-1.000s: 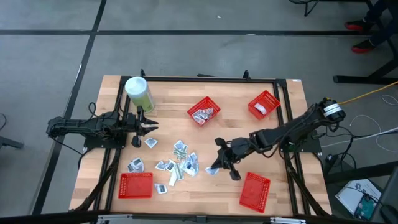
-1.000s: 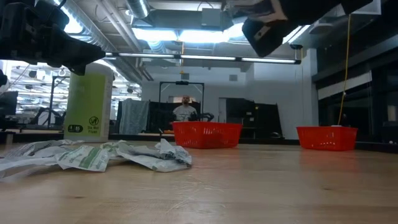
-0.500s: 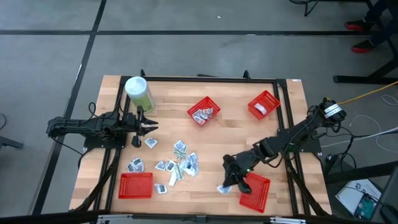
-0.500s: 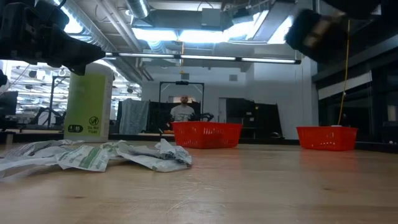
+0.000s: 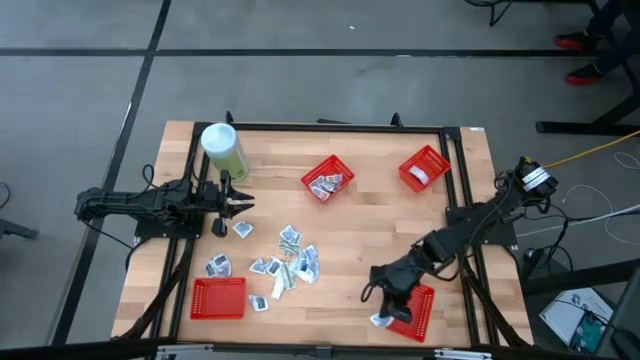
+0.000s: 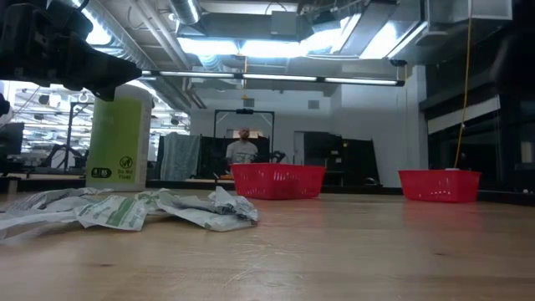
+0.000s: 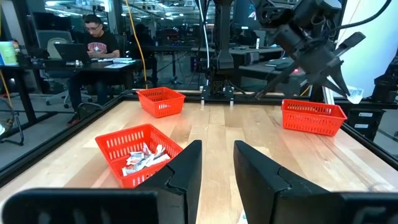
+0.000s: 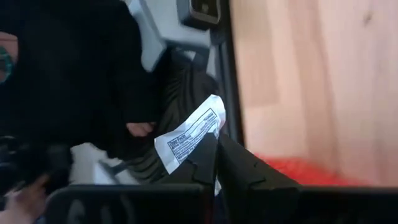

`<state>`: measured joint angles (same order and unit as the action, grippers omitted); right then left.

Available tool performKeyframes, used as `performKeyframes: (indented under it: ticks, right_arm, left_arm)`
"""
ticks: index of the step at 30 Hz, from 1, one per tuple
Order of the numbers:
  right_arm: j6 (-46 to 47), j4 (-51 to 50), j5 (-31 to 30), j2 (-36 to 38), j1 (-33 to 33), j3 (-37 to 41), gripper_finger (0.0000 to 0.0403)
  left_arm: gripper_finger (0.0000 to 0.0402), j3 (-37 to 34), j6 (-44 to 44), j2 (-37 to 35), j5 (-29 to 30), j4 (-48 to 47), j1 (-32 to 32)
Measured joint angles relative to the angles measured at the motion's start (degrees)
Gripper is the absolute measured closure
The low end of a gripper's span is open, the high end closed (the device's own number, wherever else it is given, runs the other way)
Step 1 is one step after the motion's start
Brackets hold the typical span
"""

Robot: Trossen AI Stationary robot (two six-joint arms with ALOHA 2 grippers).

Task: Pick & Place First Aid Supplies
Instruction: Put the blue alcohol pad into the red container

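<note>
Four red baskets sit on the wooden table [image 5: 380, 210], and we go over it from the left. Our left gripper [image 5: 243, 203] waits at the left edge beside the pale-green canister [image 5: 224, 150], its fingers [image 7: 186, 168] parted a little with nothing between them. On the canister the low view shows a small round mark with two short lines of print under it, too small for us to read. Below it lies the near-left basket [image 5: 218, 297]. A loose spread of small white-grey packets [image 5: 290, 260], some marked green or blue, lies between that basket and the table's middle. Behind them the middle basket [image 5: 328, 178] holds several more packets, and the far-right basket [image 5: 424, 167] holds something white.

Our right gripper [image 5: 385, 312] hangs over the left edge of the near-right basket [image 5: 418, 310], pinched shut on one white packet [image 8: 189, 138]. In the right wrist view that packet carries a framed block of black print in several lines; we cannot make out the words.

A second ago our right gripper was near the table's middle, just right of the spread, with the packet at its tip. Half a second ago it was just left of the near-right basket. Now it has reached the basket's edge. In the low view the arm no longer fills the upper right. Our left gripper, the canister and the loose packets lie as they did.
</note>
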<state>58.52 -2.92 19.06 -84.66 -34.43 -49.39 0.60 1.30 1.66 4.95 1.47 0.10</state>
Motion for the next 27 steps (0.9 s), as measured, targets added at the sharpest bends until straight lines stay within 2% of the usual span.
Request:
performKeyframes:
  ticks: [5,9,13,17,22,27]
  right_arm:
    - [7.9,0.0,6.2,0.0,-0.7,0.0,0.0398]
    - [14.5,-0.8,9.6,0.0,-0.7,0.0,0.0391]
    - [20.0,-4.1,13.5,0.0,-0.7,0.0,0.0382]
    - [23.5,-7.8,17.2,0.0,-0.7,0.0,0.0391]
    - [25.4,-12.1,19.0,0.0,-0.8,0.0,0.0397]
    - [25.3,-16.2,17.7,0.1,-0.8,0.0,0.0371]
  left_arm:
    - [0.0313,0.0,0.0,0.0,0.0,0.0,0.0]
    - [0.0313,0.0,0.0,0.0,0.0,0.0,0.0]
    - [0.0313,0.0,0.0,0.0,0.0,0.0,0.0]
    - [0.0313,0.0,0.0,0.0,0.0,0.0,0.0]
    - [0.0313,0.0,0.0,0.0,0.0,0.0,0.0]
    - [0.0313,0.0,0.0,0.0,0.0,0.0,0.0]
